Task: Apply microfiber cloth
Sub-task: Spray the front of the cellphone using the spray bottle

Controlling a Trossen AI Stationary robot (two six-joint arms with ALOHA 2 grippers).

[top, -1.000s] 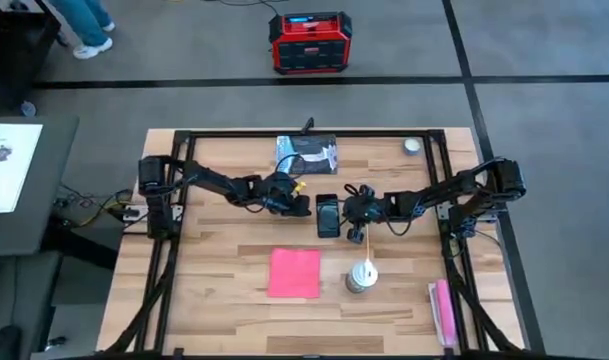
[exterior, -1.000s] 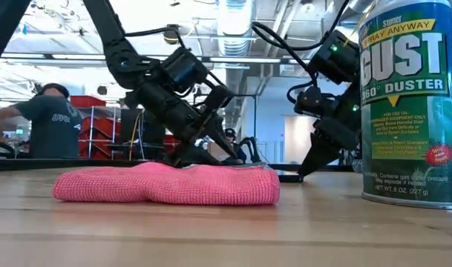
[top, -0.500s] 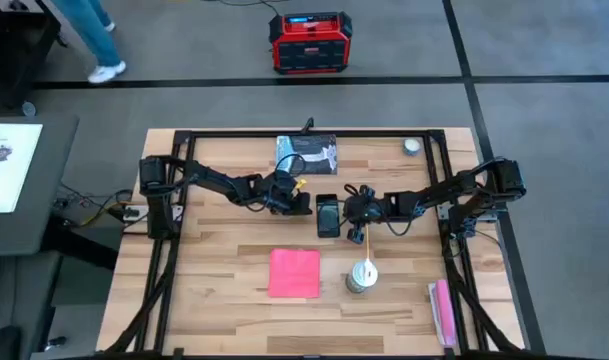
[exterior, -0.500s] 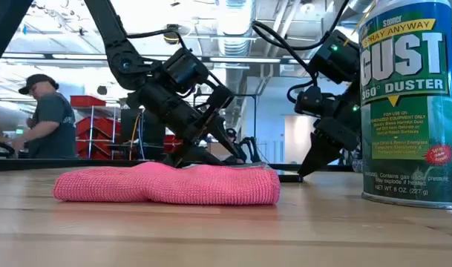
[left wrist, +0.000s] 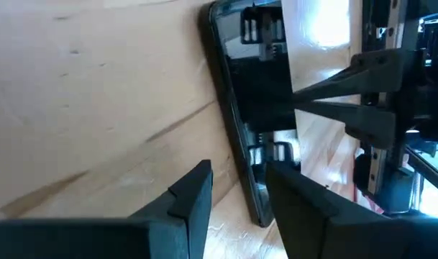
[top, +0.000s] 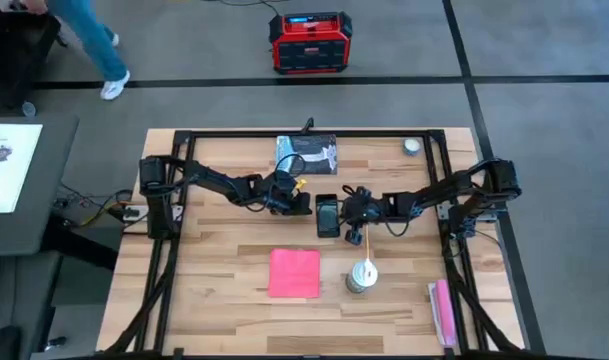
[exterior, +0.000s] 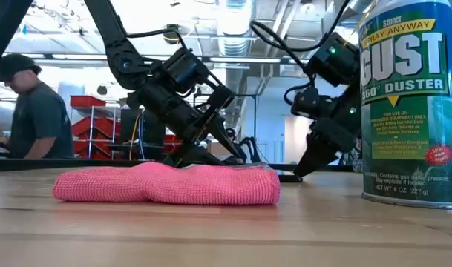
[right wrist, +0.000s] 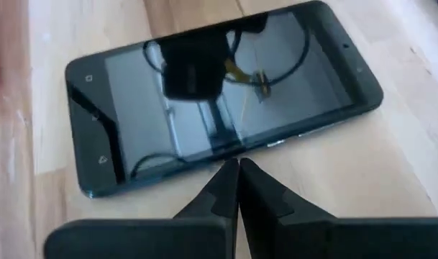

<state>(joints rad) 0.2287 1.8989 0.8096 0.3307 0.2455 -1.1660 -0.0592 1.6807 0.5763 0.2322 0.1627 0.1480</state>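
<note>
Lying flat, well apart from both grippers: bright pink-red square microfiber cloth (top: pixel 294 273). Left gripper (top: pixel 302 205) parted, right gripper (top: pixel 350 212) pinched closed, flanking flat black glass phone (top: pixel 327 216).

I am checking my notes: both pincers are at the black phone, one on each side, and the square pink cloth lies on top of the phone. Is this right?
Not quite. The high view shows the square pink microfiber cloth lying flat on the wooden table, apart from the black phone. The left pincer and right pincer do flank the phone.
</note>
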